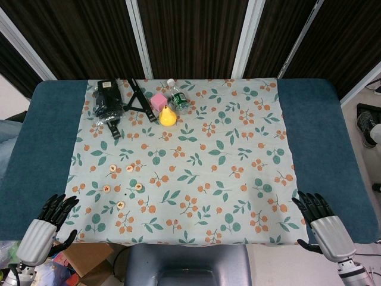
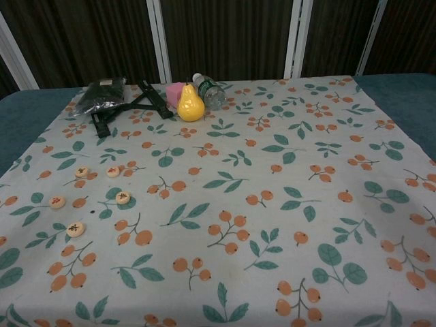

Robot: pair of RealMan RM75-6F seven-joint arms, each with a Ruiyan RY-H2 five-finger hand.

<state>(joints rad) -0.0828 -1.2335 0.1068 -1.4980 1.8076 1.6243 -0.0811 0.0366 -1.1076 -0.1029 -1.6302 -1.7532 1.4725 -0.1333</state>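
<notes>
In the head view the left hand sits at the lower left of the frame, over the blue counter just off the corner of the floral cloth, fingers spread a little and holding nothing. The right hand sits at the lower right, at the cloth's other near corner, fingers likewise apart and empty. Neither hand shows in the chest view. Nearest the left hand are round wooden discs, scattered on the cloth in the lower left quarter, apart from the fingers. Along the top left of the frame, well apart from both hands, lie a black bag, a black stand, a pink cube, a yellow pear just in front of the cube, and a bottle lying beside them.
</notes>
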